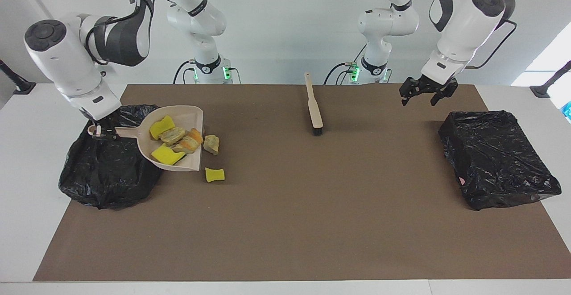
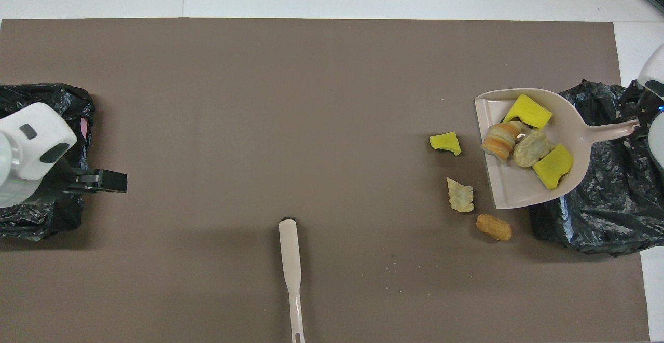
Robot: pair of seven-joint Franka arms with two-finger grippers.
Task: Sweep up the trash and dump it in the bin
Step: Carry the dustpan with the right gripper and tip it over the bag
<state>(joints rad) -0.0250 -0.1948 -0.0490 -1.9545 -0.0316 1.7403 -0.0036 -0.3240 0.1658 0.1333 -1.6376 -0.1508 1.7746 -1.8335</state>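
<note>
The right gripper (image 1: 103, 133) hangs over the black bin bag (image 1: 107, 170) at the right arm's end of the tabletop (image 1: 285, 241), fingers clamped on the handle of the beige dustpan (image 1: 187, 116). The pan's long axis runs from those fingers toward the table's middle, open lip pointing away from the bag and overhanging the brown mat (image 1: 312, 205). Four trash pieces (image 1: 174, 141) lie in the pan. Just past its lip, on the mat, lie a pale lump (image 1: 211, 144), a yellow sponge scrap (image 1: 214, 174) and a tan chunk (image 2: 494, 227). Wide bare mat follows to the brush (image 1: 314, 105), lying lengthwise, bristles away from the robots. The left gripper (image 1: 424, 94) hangs, fingers apart, beside the second bag (image 1: 495, 159).
</note>
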